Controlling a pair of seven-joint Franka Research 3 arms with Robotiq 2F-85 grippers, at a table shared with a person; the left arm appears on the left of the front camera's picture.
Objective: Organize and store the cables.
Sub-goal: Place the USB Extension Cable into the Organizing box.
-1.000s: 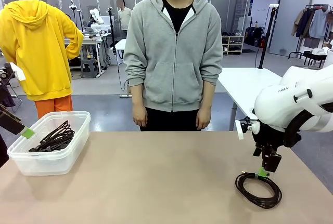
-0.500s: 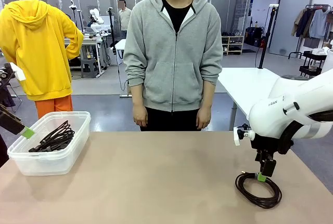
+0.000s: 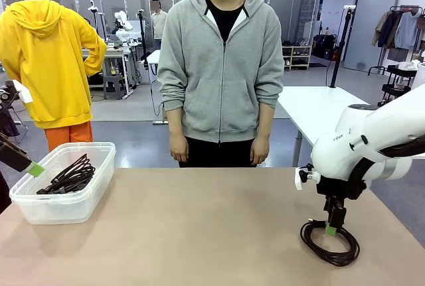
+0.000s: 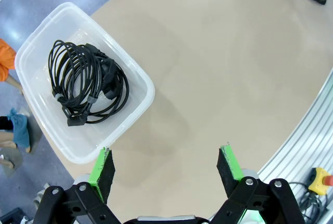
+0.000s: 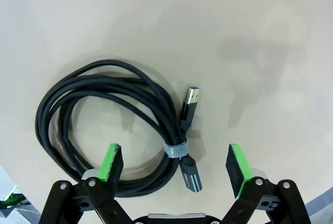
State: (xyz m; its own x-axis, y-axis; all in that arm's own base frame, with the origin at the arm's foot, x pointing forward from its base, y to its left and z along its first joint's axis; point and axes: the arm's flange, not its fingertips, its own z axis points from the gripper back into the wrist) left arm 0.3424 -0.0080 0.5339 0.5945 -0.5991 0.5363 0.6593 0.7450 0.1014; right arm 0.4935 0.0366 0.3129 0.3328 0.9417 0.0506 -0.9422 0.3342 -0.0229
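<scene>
Right claw spread, low over coil on surface, fingers straddling bound section by plugs: likely lined up for pinch there, so loops stay together. Left claw spread, empty, beside bin. Bin holds stored coils.

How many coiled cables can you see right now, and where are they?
At least 2. One coiled cable lies on the table under the open right gripper. The bin holds a bundle, possibly several coils.
</scene>
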